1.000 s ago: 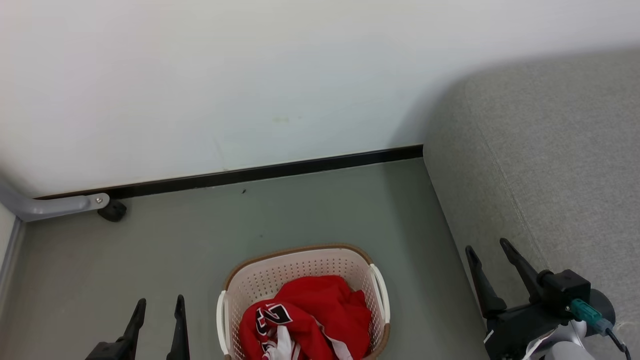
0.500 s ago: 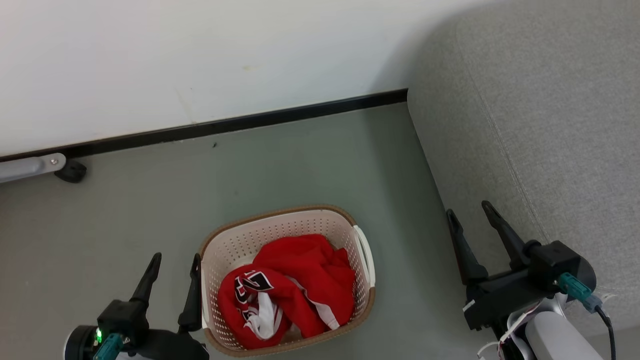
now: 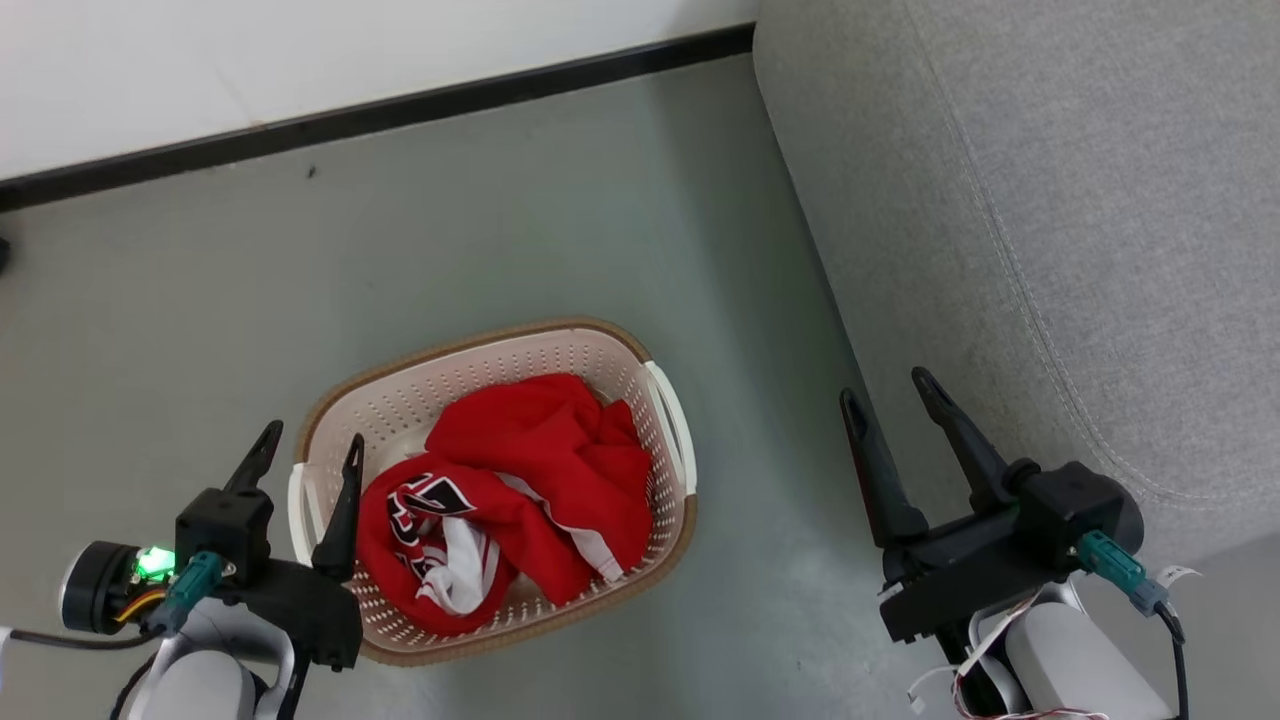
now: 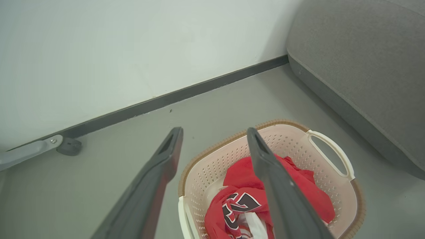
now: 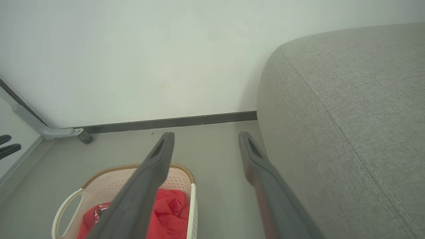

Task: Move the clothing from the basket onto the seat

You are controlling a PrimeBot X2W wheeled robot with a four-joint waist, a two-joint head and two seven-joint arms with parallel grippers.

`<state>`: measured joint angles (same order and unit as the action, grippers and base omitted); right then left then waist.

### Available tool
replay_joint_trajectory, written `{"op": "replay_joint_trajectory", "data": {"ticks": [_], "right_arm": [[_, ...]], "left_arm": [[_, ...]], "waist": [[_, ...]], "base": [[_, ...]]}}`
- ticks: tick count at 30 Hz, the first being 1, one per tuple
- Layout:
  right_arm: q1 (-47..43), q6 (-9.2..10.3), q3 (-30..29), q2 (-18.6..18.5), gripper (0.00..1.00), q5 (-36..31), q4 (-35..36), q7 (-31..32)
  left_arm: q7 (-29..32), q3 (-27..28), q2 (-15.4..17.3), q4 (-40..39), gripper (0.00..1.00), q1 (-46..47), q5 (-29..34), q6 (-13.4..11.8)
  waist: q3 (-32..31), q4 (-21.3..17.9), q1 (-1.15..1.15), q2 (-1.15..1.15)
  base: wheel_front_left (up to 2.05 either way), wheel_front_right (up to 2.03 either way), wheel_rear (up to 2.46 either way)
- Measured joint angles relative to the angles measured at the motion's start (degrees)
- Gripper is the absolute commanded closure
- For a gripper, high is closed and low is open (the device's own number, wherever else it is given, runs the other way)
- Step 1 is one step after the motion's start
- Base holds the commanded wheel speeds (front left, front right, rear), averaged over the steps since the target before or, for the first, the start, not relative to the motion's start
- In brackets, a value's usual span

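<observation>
Nearest, the left tool [image 3: 312, 434] hangs just beside the basket [image 3: 480, 345], above its left handle, fingers spread and holding nothing. The right tool [image 3: 884, 384] is on the basket's other side, well apart from it, also spread and empty, its fingers close to the front face of the seat [image 3: 1050, 200]. The clothing [image 3: 530, 450] lies crumpled inside the basket, the numbered piece toward the left tool and a plainer red fold heaped beyond it. Whether that is one garment or two I cannot tell from the tangle.

The step in hand looks like the first reach. It should go best if the left tool comes down inside the rim, not on it. It should close on a thick raised fold near the middle of the pile rather than a white trim edge, which may slip. A straight lift should keep the cloth off the perforated sides and the light basket from dragging.

Beyond the basket the floor [image 3: 500, 220] lies bare to the skirting [image 3: 400, 110], so there is room there. Right of the basket a bare strip of floor leads to the seat, whose rounded edge stands higher, so the load needs height before crossing.
</observation>
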<state>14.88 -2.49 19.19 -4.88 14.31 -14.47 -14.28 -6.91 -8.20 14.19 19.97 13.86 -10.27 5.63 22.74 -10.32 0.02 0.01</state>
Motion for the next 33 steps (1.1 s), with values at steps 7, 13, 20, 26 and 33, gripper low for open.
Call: {"op": "replay_joint_trajectory", "data": {"ticks": [7,13,20,26,33], "right_arm": [[1.2,0.02,-0.4,0.5,0.00,0.0,0.8,0.0],[1.8,0.03,-1.1,1.0,0.00,0.0,1.1,0.0],[2.3,-0.03,-0.8,1.4,0.00,0.0,1.1,0.0],[2.3,-0.04,-0.9,1.6,0.00,0.0,1.5,0.0],[2.3,-0.12,-0.9,1.9,0.00,0.1,2.2,0.0]], "left_arm": [[5.6,-2.7,3.1,1.3,0.00,3.5,2.6,0.5],[10.6,-6.9,5.7,2.3,0.00,6.7,7.8,1.0],[14.4,-8.3,7.8,4.7,0.00,9.1,10.5,1.0],[17.0,-8.8,8.9,6.7,0.00,10.9,10.7,1.4],[19.0,-9.1,10.4,8.2,0.00,12.5,10.9,1.5]], "waist": [[5.2,-3.1,0.00,0.00],[9.1,-5.4,-0.01,0.00],[12.3,-7.6,-0.01,0.00],[14.2,-8.6,-0.01,0.00],[16.7,-9.3,-0.01,0.00]], "base": [[0.00,0.00,0.00],[0.00,0.00,0.00],[0.00,0.00,0.00],[0.00,0.00,0.00],[0.00,0.00,0.00]]}}
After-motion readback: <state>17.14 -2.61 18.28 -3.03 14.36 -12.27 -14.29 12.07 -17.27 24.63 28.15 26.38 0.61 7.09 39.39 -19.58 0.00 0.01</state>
